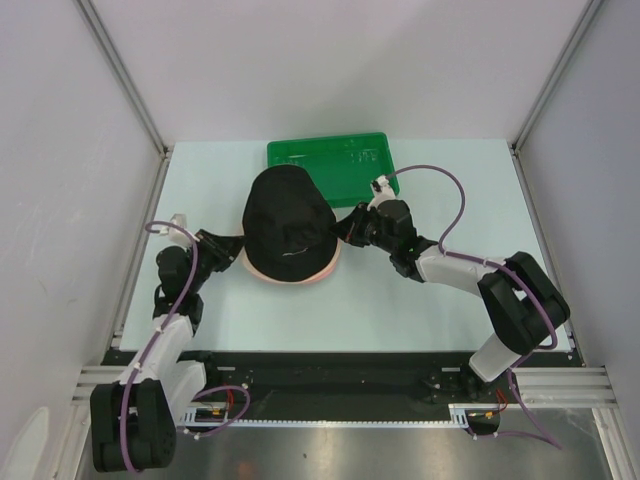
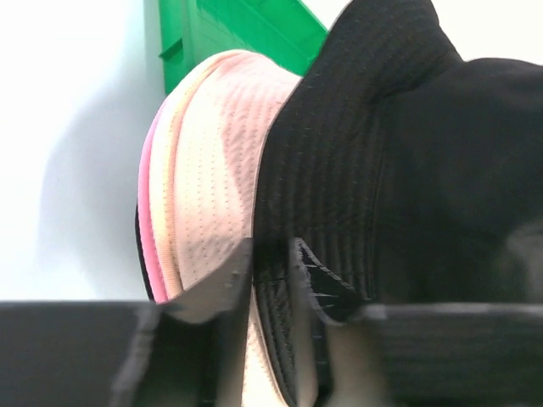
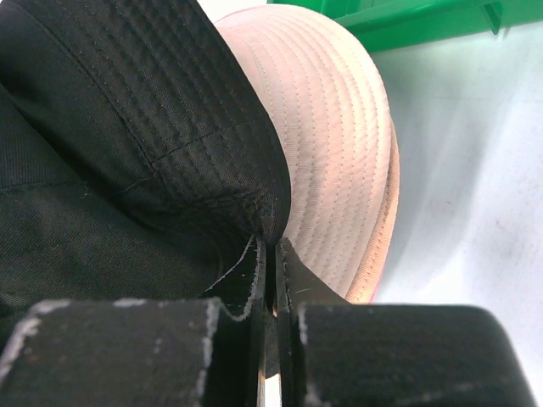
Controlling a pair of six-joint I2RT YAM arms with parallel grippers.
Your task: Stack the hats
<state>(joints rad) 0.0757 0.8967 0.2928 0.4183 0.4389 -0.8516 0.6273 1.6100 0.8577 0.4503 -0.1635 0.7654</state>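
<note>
Biggest worry first: the pile sits mid-way across the smooth, pale tabletop, and the hard plastic green tray is close behind it at 12 o'clock. Drag the cloth that way and a floppy brim could snag on the tray's rim.

The black hat caps the pile, soft woven fabric with a rounded crown and rows of stitching on its brim. Uneven pulls from 9 and 3 o'clock could skew it or peel it off.

Beneath it are the beige hat, its brim dimpled with stitch lines, and a thin edge of a pink hat. Either could slide along with the black one.

The right end effector is clamped tight on the black brim at 3 o'clock. The left end effector, at 9 o'clock, has the brim between narrowed jaws. Whether it's truly pinching, I can't tell, and beige cloth could get caught in there too.
</note>
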